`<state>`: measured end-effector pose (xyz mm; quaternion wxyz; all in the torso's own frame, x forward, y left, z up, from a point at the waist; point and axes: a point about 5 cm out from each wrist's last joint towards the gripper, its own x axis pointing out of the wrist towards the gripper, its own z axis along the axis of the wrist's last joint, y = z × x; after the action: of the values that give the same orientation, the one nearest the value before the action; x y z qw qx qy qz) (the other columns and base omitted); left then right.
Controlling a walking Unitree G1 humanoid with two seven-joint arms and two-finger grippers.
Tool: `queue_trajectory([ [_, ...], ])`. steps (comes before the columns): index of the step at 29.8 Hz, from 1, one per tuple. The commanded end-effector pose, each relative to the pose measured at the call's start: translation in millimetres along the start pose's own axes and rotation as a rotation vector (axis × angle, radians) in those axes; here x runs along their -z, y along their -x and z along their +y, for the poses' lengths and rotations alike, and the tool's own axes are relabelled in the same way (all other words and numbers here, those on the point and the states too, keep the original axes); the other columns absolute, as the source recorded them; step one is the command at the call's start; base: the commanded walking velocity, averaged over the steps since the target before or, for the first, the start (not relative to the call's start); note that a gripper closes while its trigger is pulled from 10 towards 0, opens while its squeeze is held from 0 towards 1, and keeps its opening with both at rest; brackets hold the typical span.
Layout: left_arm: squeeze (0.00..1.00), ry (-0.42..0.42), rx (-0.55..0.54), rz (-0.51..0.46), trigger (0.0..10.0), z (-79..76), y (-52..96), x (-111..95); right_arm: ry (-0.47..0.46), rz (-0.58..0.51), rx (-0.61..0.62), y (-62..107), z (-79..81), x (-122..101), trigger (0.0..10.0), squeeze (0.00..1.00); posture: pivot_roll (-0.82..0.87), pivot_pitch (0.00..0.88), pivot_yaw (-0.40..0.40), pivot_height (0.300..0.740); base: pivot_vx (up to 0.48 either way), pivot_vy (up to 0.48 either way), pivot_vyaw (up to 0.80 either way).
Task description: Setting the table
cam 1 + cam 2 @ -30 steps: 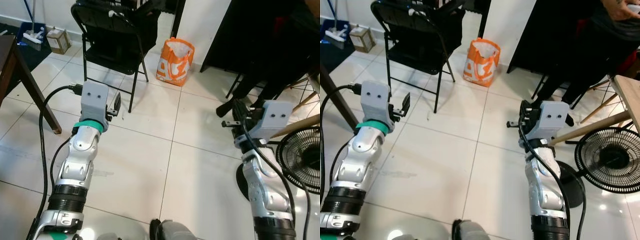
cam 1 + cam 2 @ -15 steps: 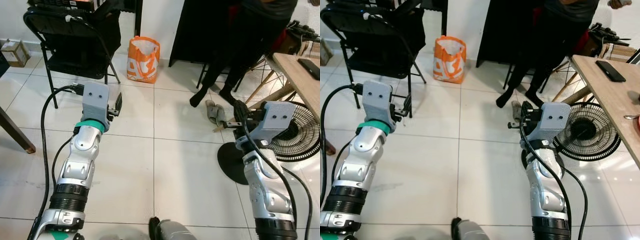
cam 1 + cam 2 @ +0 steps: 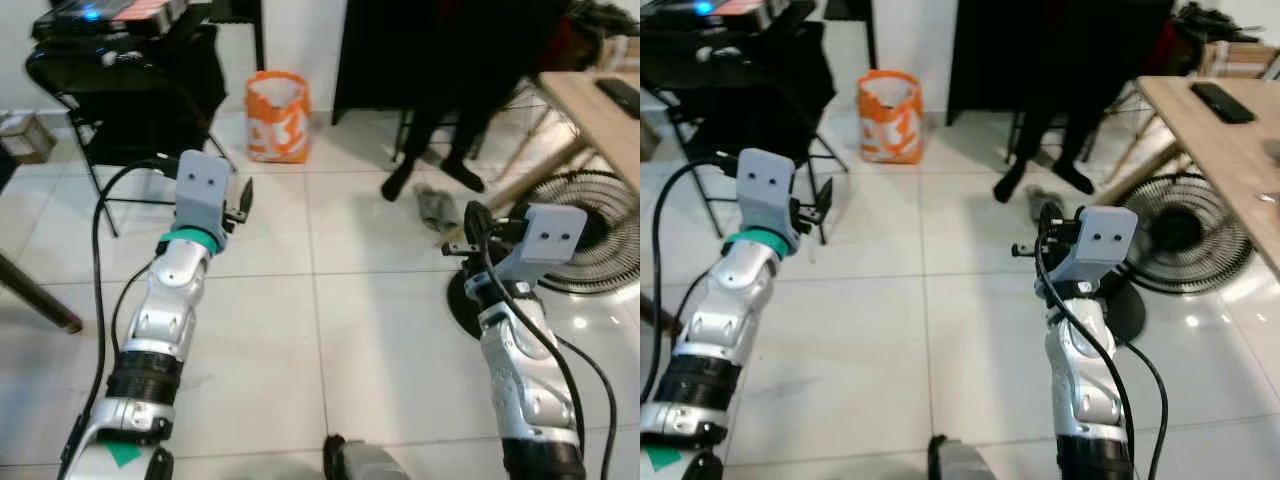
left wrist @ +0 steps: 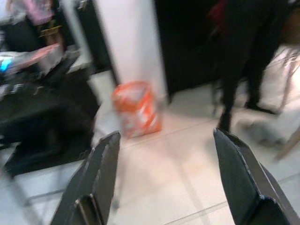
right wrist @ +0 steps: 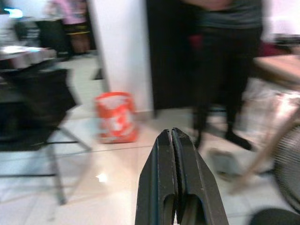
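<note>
One orange bag (image 3: 277, 116) is sitting on the white tiled floor (image 3: 330, 330). One black folding chair (image 3: 125, 95) is standing just beside the bag. One person (image 5: 225, 70) in dark trousers is standing near the bag, on the side away from the chair. One black floor fan (image 3: 590, 235) is standing to the right of the person. One wooden table (image 3: 1215, 125) is standing by the fan, carrying one dark phone (image 3: 1215, 102).

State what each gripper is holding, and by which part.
Nothing is held: the left gripper is open and empty, the right gripper is shut on nothing.
</note>
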<state>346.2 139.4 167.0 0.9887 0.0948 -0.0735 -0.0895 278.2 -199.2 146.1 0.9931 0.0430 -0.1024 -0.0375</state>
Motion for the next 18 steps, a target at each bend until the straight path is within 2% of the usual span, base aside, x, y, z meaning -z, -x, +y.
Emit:
queue_trajectory([
  [1,0.00,-0.003,0.004,0.020,10.0,1.2,1.3,5.4,-0.005,-0.008,0.006,2.4,0.5,0.1,10.0,0.00,0.05,0.000,0.064,0.740,0.000,0.000,-0.80],
  [18,0.00,0.011,0.002,0.022,10.0,-2.8,3.8,9.1,0.003,-0.006,-0.002,1.9,0.6,-0.7,10.0,0.00,0.05,0.000,0.039,0.740,0.000,0.000,-0.80],
])
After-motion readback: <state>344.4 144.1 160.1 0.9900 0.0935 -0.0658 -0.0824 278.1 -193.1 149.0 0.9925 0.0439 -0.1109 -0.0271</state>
